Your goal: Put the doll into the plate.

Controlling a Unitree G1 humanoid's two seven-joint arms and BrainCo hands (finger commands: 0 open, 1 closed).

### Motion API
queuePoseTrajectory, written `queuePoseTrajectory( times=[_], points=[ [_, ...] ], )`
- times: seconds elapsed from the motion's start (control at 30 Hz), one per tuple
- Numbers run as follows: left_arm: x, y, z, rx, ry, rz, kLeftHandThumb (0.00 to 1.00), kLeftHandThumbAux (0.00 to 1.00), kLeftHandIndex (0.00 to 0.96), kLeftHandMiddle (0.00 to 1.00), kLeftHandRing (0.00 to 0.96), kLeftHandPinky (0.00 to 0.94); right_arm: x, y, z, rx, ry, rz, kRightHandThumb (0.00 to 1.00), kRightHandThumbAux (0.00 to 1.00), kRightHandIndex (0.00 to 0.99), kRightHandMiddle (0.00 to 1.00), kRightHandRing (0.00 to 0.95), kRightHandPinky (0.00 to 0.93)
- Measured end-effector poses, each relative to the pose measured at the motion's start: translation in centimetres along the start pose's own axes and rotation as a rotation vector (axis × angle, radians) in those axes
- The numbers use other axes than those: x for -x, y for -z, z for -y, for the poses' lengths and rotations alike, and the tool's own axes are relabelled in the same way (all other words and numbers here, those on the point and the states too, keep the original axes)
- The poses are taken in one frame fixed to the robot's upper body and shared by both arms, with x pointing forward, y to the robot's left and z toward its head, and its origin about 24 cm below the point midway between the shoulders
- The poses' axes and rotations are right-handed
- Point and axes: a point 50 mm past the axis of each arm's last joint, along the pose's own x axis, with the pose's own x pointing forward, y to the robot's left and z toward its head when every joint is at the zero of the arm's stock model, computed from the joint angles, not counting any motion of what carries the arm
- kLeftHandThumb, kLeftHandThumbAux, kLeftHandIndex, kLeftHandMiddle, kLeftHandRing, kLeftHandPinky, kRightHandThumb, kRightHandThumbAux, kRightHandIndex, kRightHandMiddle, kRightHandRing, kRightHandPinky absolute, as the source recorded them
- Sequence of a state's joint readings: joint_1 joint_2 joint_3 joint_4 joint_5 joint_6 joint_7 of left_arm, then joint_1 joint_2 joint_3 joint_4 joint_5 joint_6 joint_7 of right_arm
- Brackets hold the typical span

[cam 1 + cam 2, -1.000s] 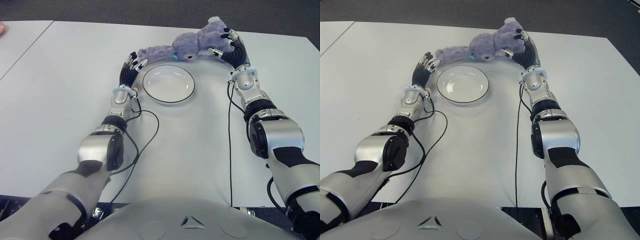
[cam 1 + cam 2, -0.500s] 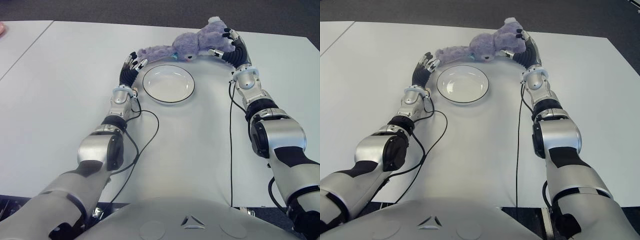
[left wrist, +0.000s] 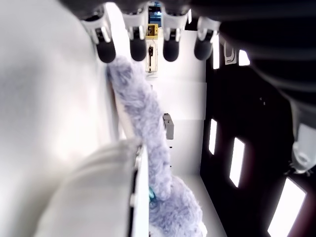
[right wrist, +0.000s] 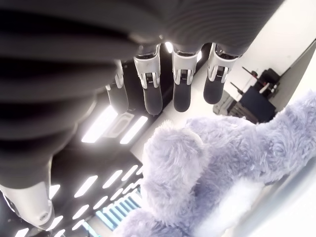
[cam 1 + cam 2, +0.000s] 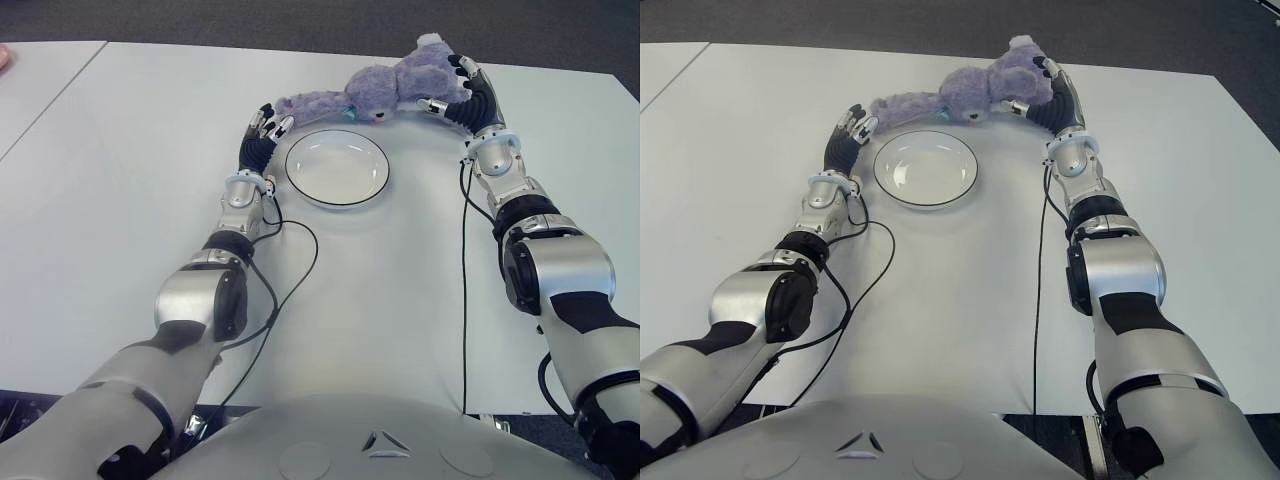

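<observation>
Two hands reach across the white table (image 5: pixel 120 200) toward a purple plush doll (image 5: pixel 385 88) that lies stretched along the far side of a white plate (image 5: pixel 337 168). The doll is outside the plate, just beyond its far rim, with its long limb pointing toward the robot's left and its bulkier, rounded end toward the right.

At the right end, the right hand (image 5: pixel 462 92) is against the doll's thick part; its fingers (image 4: pixel 152 96) are extended and slightly curved over the fur rather than clamped, so no firm grasp shows, and the wrist view leaves a gap between the fingertips and the plush.

On the other side, the left hand (image 5: pixel 262 130) sits beside the plate's left rim, at the tip of the doll's thin limb. Its fingers (image 3: pixel 138 47) are straight and spread, holding nothing, with the limb's end just beneath the fingertips.

Black cables (image 5: pixel 462 300) trail from both forearms back across the tabletop toward the robot's body.
</observation>
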State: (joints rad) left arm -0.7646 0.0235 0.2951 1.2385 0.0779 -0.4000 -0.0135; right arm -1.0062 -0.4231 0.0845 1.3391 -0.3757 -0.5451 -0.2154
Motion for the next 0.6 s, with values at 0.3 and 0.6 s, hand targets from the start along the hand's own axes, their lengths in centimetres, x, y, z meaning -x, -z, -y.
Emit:
queuePoseTrajectory(
  times=[0.3,0.6],
  points=[
    [0.0,0.01,-0.02,0.014,-0.006,0.0,0.0,0.461,0.0,0.0,0.0,0.0,0.12,0.28,-0.58,0.08,-0.041,-0.016,0.106,0.702,0.168,0.123,0.091,0.091],
    [0.0,0.01,0.01,0.032,-0.012,0.0,0.0,0.447,0.0,0.0,0.0,0.0,0.19,0.34,-0.47,0.185,-0.059,0.007,0.109,0.725,0.175,0.127,0.092,0.09]
  ],
)
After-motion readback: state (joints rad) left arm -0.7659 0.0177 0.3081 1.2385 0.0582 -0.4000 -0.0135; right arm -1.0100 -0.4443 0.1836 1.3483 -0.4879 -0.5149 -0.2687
